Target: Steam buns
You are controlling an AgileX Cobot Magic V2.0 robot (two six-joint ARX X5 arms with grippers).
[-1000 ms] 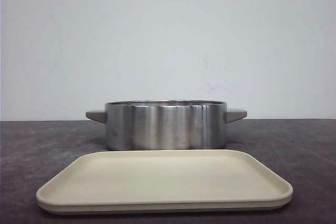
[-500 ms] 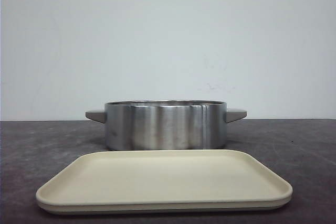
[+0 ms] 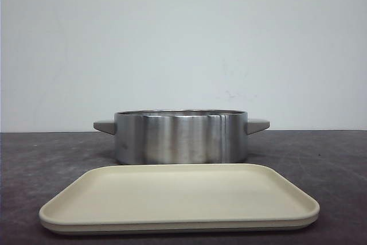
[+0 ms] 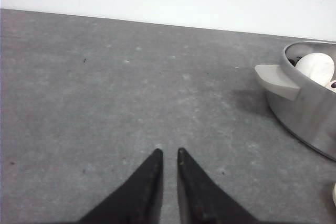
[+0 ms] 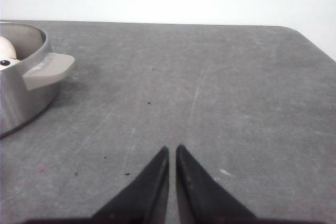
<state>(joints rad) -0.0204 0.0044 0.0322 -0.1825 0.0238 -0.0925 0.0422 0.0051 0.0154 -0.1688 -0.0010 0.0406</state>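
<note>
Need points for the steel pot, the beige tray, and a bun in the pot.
steel pot [image 3: 180, 137], front view, on its side wall.
beige tray [image 3: 178, 194], front view, on its bare flat surface.
bun [image 4: 315, 68], left wrist view, on its white dome inside the pot.

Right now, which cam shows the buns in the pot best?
Left wrist view. It looks over the pot rim, so one white bun shows clearly, with the edge of a second beside it. Right wrist view catches only a sliver of a bun with a black mark. Front view shows only the pot's wall; the buns are hidden.
</note>
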